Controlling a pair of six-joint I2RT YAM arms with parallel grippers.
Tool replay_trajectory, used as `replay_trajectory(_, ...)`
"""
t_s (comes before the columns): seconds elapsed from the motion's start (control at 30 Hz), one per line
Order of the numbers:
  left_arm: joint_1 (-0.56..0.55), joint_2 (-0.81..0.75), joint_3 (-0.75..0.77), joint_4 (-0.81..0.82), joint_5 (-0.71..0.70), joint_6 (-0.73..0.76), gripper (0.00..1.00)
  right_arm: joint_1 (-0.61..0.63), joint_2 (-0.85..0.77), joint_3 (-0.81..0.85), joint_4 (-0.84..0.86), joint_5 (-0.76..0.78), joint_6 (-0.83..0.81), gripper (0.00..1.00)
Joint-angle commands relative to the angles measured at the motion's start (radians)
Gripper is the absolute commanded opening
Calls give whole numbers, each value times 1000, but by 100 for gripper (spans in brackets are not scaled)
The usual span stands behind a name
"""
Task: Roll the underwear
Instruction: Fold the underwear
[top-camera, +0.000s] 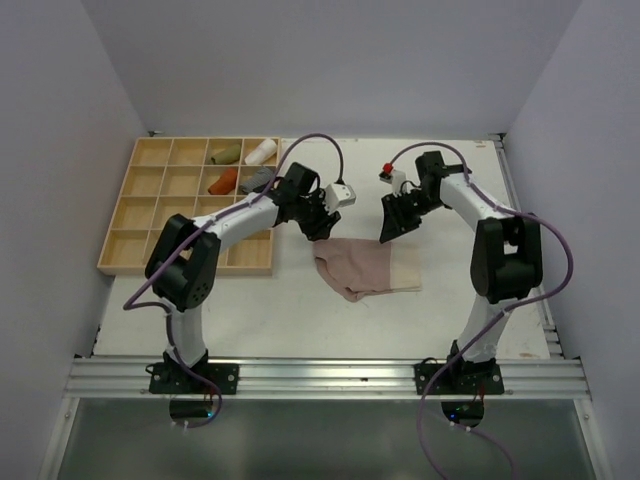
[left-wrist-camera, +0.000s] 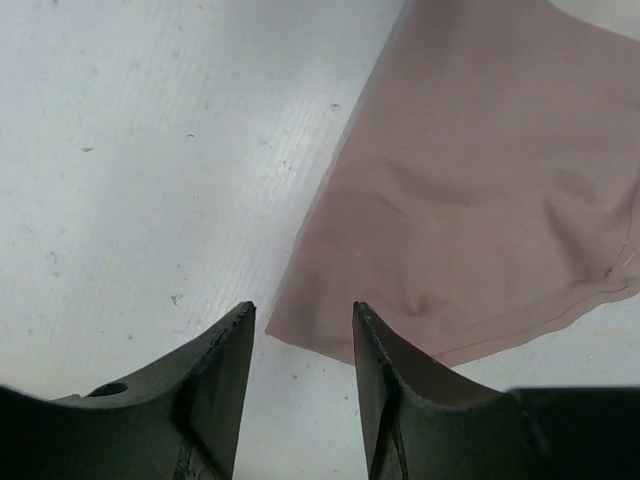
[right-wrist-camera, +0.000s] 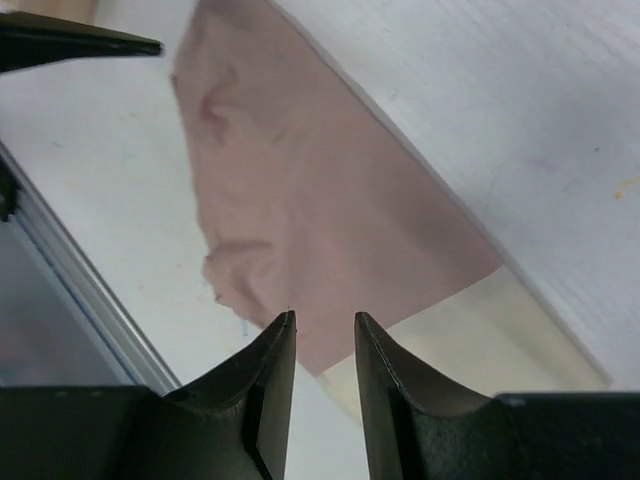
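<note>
- Farthest left of the beige-pink underwear (top-camera: 365, 262), and farther back on the white counter (top-camera: 250, 310), sits a wooden compartment tray (top-camera: 150, 215).
- Four small rolls fill the tray's back right compartments, one to a compartment. An olive-green roll (top-camera: 226, 153) and a white roll (top-camera: 261, 152) lie in the back row. The rust-orange underwear (top-camera: 223, 182), rolled up, and a grey roll (top-camera: 258, 180) lie in the row in front.
- The left claw (top-camera: 320, 232) hangs over the back left corner of the beige-pink underwear. In its wrist view the left claw (left-wrist-camera: 302, 308) stands moderately wide with nothing between its fingers (left-wrist-camera: 225, 370). The cloth's corner lies on the counter (left-wrist-camera: 150, 150) below the gap. Whether the tips touch the cloth cannot be told.
- The beige-pink underwear (left-wrist-camera: 470, 200) lies spread flat on the counter between the two arms, not rolled. It is wrinkled toward its near left side, and a paler cream strip (top-camera: 405, 275) runs along its right edge.
- The right claw (top-camera: 388, 232) hangs over the underwear's back right corner. Its wrist view shows the right claw (right-wrist-camera: 324, 318) with only a narrow gap between its fingers (right-wrist-camera: 270, 390) and nothing gripped. Below it the pink cloth (right-wrist-camera: 300, 200) meets the cream strip (right-wrist-camera: 470, 340).
- Straight behind the underwear, a small red part (top-camera: 386, 167) sits on the right arm.
</note>
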Motion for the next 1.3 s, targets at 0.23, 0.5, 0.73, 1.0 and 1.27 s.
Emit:
replay_trajectory(0.23, 6, 116, -44, -39, -178, 122, 46, -22, 196, 39, -51, 262, -146, 31)
replay_trajectory(0.5, 33, 137, -80, -18, -239, 260, 43, -29, 168, -32, -57, 258, -166, 30)
replay_trajectory(0.73, 48, -37, -61, 33, -5, 366, 50, -31, 46, 79, -103, 33, -192, 36)
replay_trajectory(1.0, -29, -231, -152, 93, 118, 352, 56, -3, -39, 16, -189, -176, -126, 32)
replay_trajectory(1.27, -244, -272, -374, 301, -3, 168, 55, 43, 57, -101, 9, -181, 23, 28)
